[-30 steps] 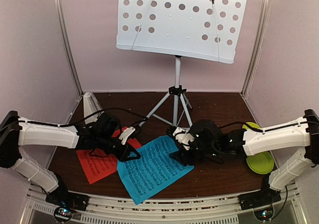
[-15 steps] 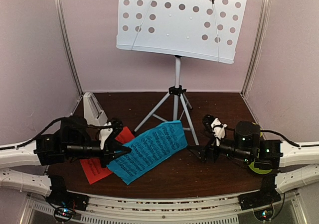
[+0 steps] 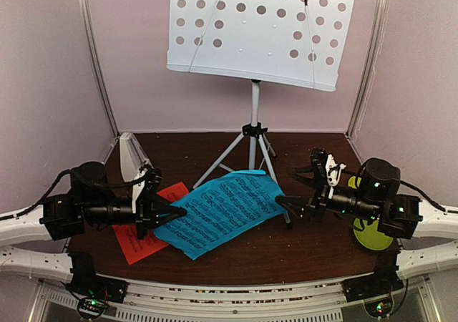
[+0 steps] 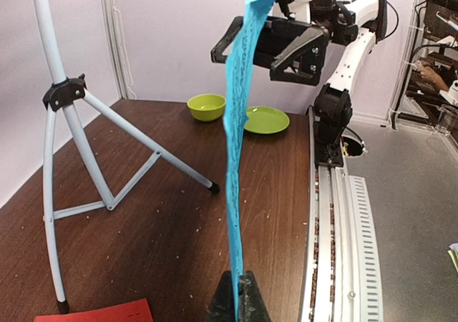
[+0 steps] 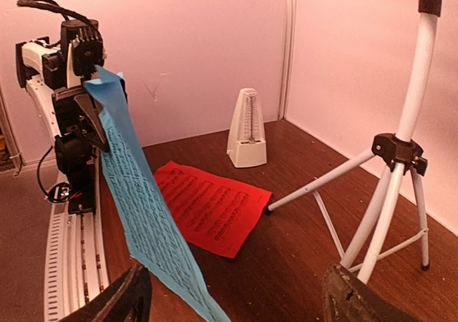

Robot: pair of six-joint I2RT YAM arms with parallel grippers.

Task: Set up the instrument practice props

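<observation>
The blue music sheet (image 3: 222, 211) hangs in the air above the table, edge-on in the left wrist view (image 4: 236, 157). My left gripper (image 3: 166, 212) is shut on its left edge (image 4: 238, 293). My right gripper (image 3: 283, 204) is wide open at the sheet's other end, which passes between its fingers (image 5: 139, 293) close to the left one. The red-orange sheet (image 3: 139, 240) lies flat on the table at the left. The white metronome (image 3: 131, 157) stands at the back left. The white perforated desk (image 3: 257, 28) sits empty on its tripod legs (image 3: 252, 150).
A yellow-green plate (image 3: 372, 232) lies under my right arm, and a yellow-green bowl (image 4: 206, 107) stands just behind it. One tripod foot (image 5: 266, 210) rests by the red sheet's corner. Pink walls enclose the table on three sides.
Both arms have drawn back toward their own sides. The blue sheet has come off the table in my left gripper and now spans toward the right gripper.
</observation>
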